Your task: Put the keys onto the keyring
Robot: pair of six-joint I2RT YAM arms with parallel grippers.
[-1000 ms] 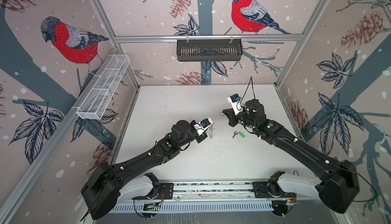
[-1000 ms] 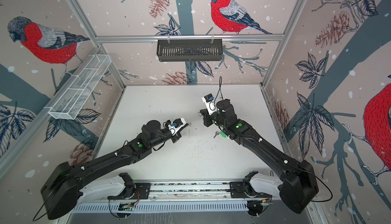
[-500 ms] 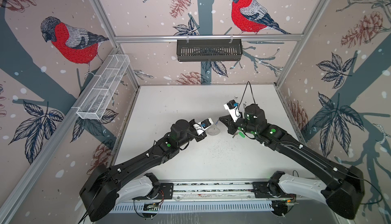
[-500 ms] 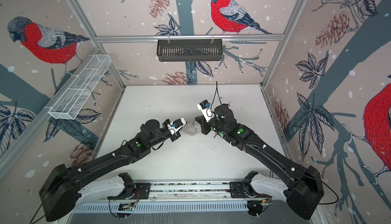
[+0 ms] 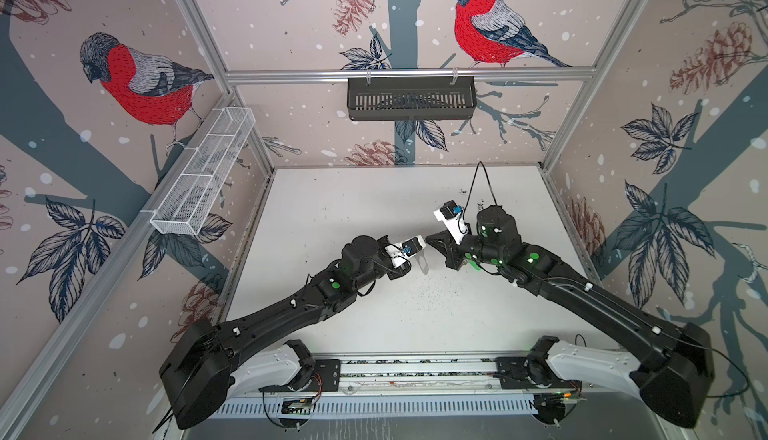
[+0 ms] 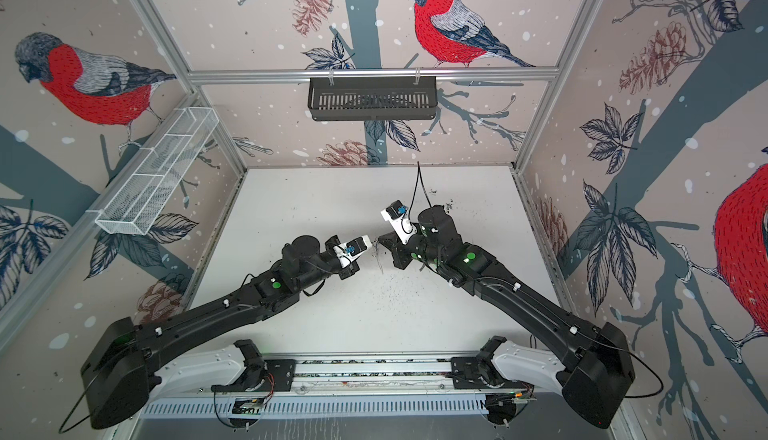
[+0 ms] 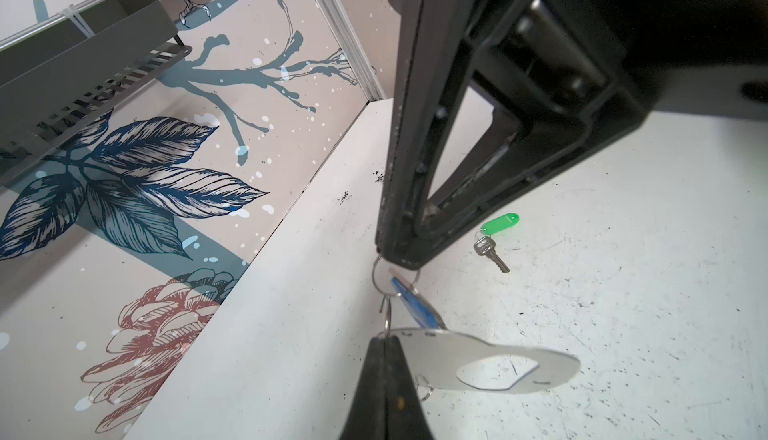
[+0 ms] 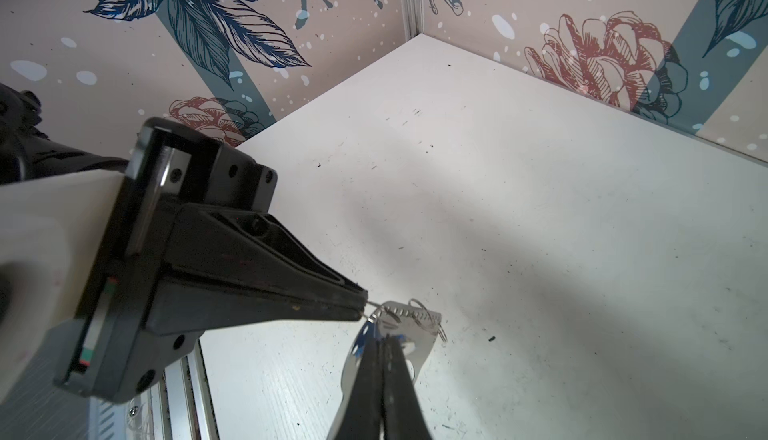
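Observation:
In the left wrist view my left gripper [image 7: 384, 339] is shut on one corner of the keyring [image 7: 478, 359], a flat grey plate with an oval opening, held above the table. My right gripper [image 7: 399, 262] comes in from above, shut on the wire ring of the blue-tagged key [image 7: 415, 305], which hangs right at the keyring's holed edge. The green-tagged key [image 7: 492, 239] lies loose on the table behind. In the right wrist view the right gripper [image 8: 384, 337] sits in front of the keyring [image 8: 419, 319], tip to tip with the left gripper [image 8: 363, 309]. In a top view both meet mid-table at the keyring [image 5: 423, 264].
A black slotted basket [image 5: 411, 98] hangs on the back wall and a white wire basket [image 5: 203, 180] on the left wall. The white table [image 5: 353, 209] is walled on three sides, with a rail [image 5: 415, 369] along the front.
My right gripper has swung toward the front and slightly left with the blue-tagged key until it meets the left gripper and keyring. The left arm has hardly moved. The right arm now partly covers the green-tagged key.

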